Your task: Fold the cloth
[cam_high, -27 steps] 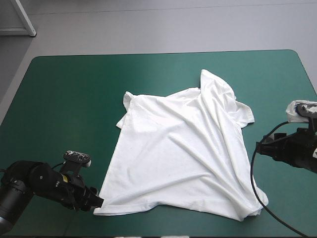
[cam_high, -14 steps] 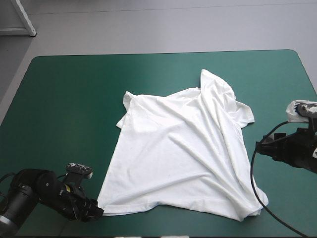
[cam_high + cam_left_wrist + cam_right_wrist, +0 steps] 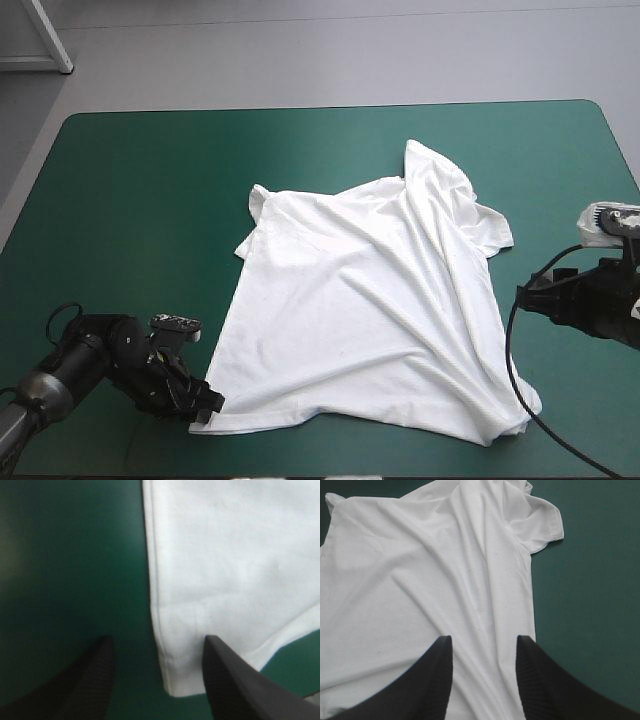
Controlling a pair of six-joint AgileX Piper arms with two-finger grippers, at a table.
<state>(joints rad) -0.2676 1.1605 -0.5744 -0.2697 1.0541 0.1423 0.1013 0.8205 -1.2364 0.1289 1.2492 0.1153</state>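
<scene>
High view: white T-shirt (image 3: 370, 310), flat, diagonally creased.

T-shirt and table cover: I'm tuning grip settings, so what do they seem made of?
T-shirt: likely thin soft knit fabric, perhaps cotton, matte white; it lies in long soft creases with a stitched hem. Table cover: smooth teal-green sheet, slight sheen under the light; material unclear.

The white, short-sleeved T-shirt (image 3: 370, 310) is spread almost flat and crossed by long diagonal creases. Its hem corner is framed between the parted fingers of the left gripper (image 3: 157, 638). Its sleeved end is stretched out ahead of the right gripper (image 3: 483, 637).
</scene>
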